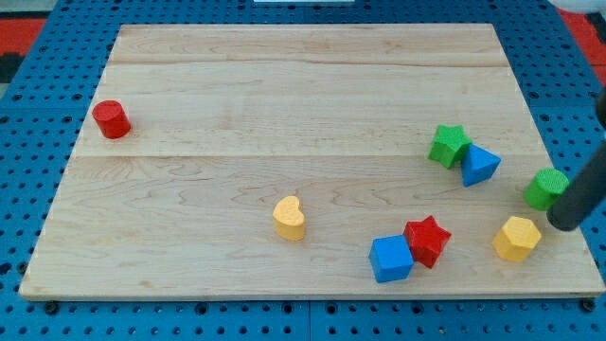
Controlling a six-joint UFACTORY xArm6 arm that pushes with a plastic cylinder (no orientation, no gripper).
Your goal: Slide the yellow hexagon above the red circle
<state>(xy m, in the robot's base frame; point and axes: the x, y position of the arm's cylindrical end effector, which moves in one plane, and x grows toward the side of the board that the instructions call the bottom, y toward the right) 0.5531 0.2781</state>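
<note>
The yellow hexagon (517,238) lies near the view's bottom right corner of the wooden board (284,95). The red circle (112,119) stands far off at the view's left edge of the board. My tip (564,224) is the lower end of the dark rod coming in from the view's right edge. It sits just to the right of the yellow hexagon and a little above it, close to it, and just below the green block (546,188).
A yellow heart (290,218) lies at bottom centre. A blue cube (391,259) touches a red star (427,240) at bottom right. A green star (449,145) touches a blue triangle (479,165) at right. Blue pegboard surrounds the board.
</note>
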